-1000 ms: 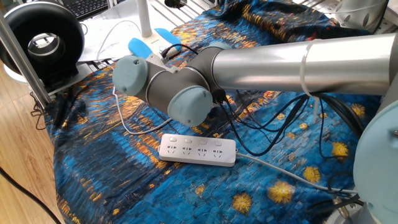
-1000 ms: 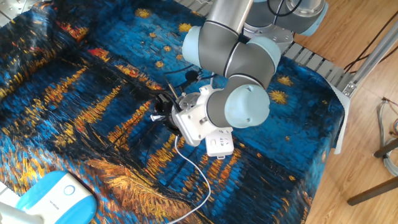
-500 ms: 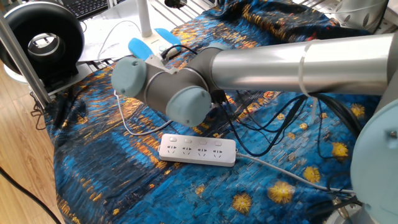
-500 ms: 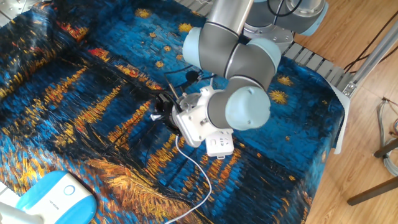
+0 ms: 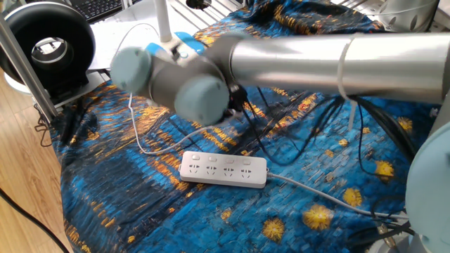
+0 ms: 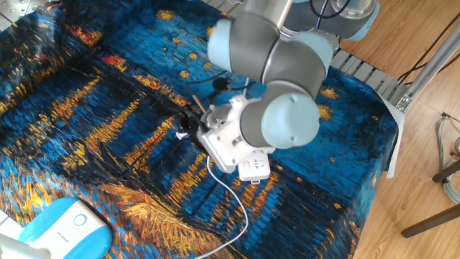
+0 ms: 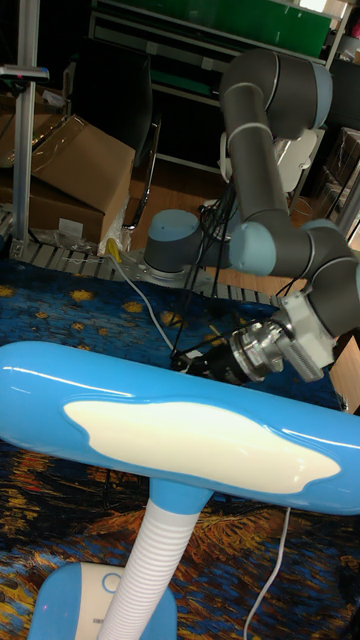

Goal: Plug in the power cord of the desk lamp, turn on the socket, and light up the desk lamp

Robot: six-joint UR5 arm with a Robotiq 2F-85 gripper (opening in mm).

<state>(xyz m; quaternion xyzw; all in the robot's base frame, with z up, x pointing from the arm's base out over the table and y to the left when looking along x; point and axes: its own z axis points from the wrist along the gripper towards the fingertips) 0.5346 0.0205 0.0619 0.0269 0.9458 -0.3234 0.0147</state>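
I am on the first step, plugging in. The cord (image 6: 231, 196) trails low in the middle; the power strip (image 5: 223, 169) waits nearby. My tool (image 7: 205, 362): it is closed on the plug. Next, line up the plug.

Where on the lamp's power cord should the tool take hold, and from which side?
Likely the rigid plug body, from above: the power cord is thin, limp, lying looped on the cloth, so gripping it gives little control.
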